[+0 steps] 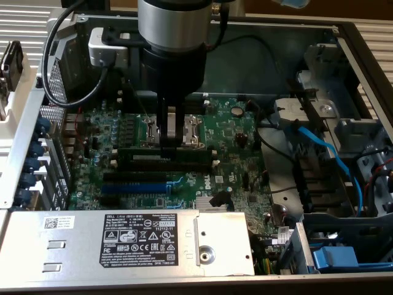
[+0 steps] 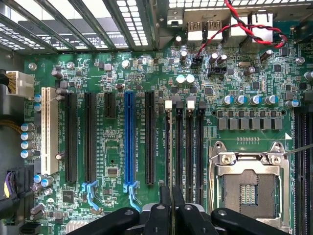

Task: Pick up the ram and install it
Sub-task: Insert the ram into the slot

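The ram (image 1: 142,150), a long dark-green stick, lies along the black memory slots (image 1: 184,165) in the middle of the motherboard, level with them. My gripper (image 1: 171,144) comes straight down onto its middle, and the fingers are shut on the ram from both sides. In the wrist view the black fingers (image 2: 164,210) meet over the memory slot (image 2: 169,147) nearest the expansion slots, and the ram is seen edge-on in line with it. Whether the stick is fully seated in the slot cannot be told.
The open CPU socket (image 2: 249,188) sits right behind the memory slots. A blue expansion slot (image 2: 129,142) and black ones lie on the other side. A metal cage with a white-and-black label (image 1: 138,241) borders the board, and a blue cable (image 1: 325,153) crosses the exterior view's right.
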You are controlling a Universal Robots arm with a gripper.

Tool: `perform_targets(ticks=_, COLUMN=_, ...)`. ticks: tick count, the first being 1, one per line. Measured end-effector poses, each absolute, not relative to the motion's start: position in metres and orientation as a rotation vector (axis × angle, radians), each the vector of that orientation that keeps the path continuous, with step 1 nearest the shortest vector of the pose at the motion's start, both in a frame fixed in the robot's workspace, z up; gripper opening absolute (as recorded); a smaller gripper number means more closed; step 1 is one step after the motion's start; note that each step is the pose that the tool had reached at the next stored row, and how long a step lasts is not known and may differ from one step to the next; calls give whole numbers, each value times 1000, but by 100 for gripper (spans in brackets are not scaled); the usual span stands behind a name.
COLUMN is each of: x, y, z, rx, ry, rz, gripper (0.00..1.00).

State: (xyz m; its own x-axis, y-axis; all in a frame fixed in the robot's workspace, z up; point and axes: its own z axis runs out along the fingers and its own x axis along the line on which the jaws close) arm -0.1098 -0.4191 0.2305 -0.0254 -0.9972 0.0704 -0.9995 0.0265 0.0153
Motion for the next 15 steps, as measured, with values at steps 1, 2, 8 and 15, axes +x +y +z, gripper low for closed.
perform_targets(ticks=1, x=-110, y=-419, z=231, rx=2149, ry=-2206, rz=59, gripper=13)
perform_targets(ticks=2, x=-110, y=-419, z=232, rx=2149, ry=-2206, rz=59, gripper=13)
perform_targets(ticks=8, x=-110, y=-419, z=233, rx=2149, ry=-2206, rz=59, gripper=13)
perform_targets(ticks=15, x=-110, y=-419, z=235, rx=2149, ry=-2206, rz=59, gripper=13)
